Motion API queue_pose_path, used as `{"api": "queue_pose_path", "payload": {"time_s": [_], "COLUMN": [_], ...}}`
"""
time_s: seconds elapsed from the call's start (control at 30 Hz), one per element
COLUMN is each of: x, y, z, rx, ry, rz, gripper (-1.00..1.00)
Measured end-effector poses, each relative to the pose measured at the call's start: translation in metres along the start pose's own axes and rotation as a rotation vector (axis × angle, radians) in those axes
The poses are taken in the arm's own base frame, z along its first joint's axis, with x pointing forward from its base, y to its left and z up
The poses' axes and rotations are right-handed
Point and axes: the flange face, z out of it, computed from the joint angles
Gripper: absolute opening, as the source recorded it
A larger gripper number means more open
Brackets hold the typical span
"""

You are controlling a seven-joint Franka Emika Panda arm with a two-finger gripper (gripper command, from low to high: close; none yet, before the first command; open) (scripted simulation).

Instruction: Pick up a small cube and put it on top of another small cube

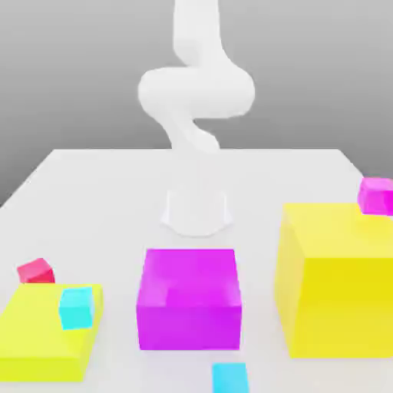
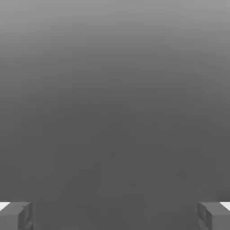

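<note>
Red small cube point(image 1: 35, 270) behind low yellow block point(image 1: 42, 334), hand point(image 2: 115, 215) open.

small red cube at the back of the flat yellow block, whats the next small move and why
Probably swing the open gripper down toward the small glossy red cube. The fingertips are spread wide with nothing between them, and the cube sits untouched on the white table behind the low flat yellow block.
</note>
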Motion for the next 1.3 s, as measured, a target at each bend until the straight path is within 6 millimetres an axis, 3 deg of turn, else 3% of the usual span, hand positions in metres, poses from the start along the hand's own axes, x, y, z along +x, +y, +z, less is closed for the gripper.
{"api": "queue_pose_path", "payload": {"time_s": [0.13, 0.27, 0.43, 0.6, 0.8, 0.97, 1.07, 1.23, 1.27, 1.3], "x": [0.025, 0.046, 0.063, 0.068, 0.053, 0.024, -0.001, -0.026, -0.03, -0.03], "y": [0.038, 0.088, 0.165, 0.253, 0.362, 0.457, 0.494, 0.525, 0.53, 0.53], "z": [0.067, 0.125, 0.185, 0.232, 0.268, 0.281, 0.292, 0.329, 0.336, 0.336], "rx": [-0.124, -0.238, -0.371, -0.497, -0.64, -0.754, -0.812, -0.825, -0.825, -0.825], "ry": [0.013, 0.038, 0.083, 0.143, 0.233, 0.333, 0.375, 0.384, 0.384, 0.384], "rz": [0.258, 0.511, 0.833, 1.16, 1.555, 1.906, 2.063, 2.094, 2.094, 2.094], "gripper": [0.0, 0.0, 0.0, 0.0, 0.0, 0.0, 0.0, 0.0, -1.0, -1.0]}}
